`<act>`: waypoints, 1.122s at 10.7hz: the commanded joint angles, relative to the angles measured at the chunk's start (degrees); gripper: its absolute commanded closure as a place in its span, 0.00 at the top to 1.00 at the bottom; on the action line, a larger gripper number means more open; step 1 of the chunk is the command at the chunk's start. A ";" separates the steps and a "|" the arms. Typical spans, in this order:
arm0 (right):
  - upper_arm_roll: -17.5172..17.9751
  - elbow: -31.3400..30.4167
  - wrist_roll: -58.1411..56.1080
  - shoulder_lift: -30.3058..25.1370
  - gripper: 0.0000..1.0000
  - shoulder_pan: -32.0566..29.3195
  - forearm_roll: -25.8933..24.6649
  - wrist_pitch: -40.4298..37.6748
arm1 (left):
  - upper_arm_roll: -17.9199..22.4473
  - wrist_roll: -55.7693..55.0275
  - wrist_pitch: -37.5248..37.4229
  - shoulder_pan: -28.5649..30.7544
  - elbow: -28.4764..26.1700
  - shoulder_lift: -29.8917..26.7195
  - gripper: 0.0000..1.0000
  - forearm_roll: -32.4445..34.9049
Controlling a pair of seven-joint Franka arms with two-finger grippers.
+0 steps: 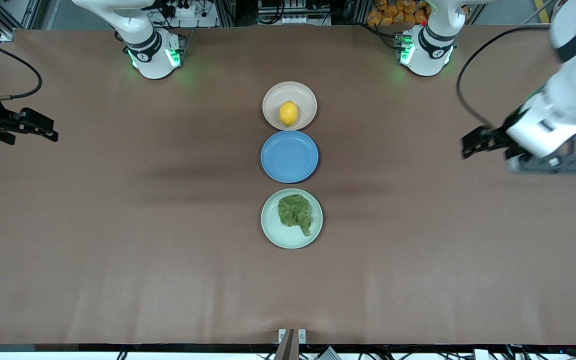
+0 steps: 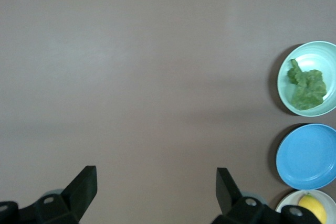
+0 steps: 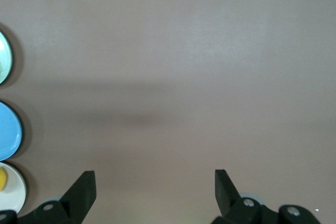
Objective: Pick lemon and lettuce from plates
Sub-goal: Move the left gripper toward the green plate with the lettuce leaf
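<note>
The lemon (image 1: 288, 113) lies on the beige plate (image 1: 271, 100), the plate nearest the robots' bases. The lettuce (image 1: 295, 212) lies on the mint plate (image 1: 288, 239), the plate nearest the front camera. My left gripper (image 1: 469, 142) is open and empty, over bare table toward the left arm's end. My right gripper (image 1: 48, 131) is open and empty, over bare table toward the right arm's end. The left wrist view shows its gripper (image 2: 156, 177), the lettuce (image 2: 307, 87), the mint plate (image 2: 315, 53) and the lemon (image 2: 312, 205). The right wrist view shows its gripper (image 3: 155, 179), the plates' edges and a sliver of the lemon.
An empty blue plate (image 1: 289, 156) sits between the two other plates, in one line down the middle of the brown table (image 1: 118, 225). It also shows in the left wrist view (image 2: 307, 156) and the right wrist view (image 3: 8, 129).
</note>
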 commanded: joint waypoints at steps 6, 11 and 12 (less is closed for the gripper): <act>0.43 -1.80 0.38 -2.17 1.00 -0.36 2.26 -4.74 | -0.28 -0.90 20.64 -13.46 0.09 16.13 1.00 -0.84; 0.69 -5.05 2.67 -1.73 1.00 3.23 4.79 -5.45 | -0.19 -0.38 38.39 -21.65 0.35 26.94 1.00 0.04; 0.61 -6.45 2.76 -1.73 1.00 4.28 6.90 -5.19 | -0.11 -0.28 41.04 -22.70 0.35 28.97 1.00 0.04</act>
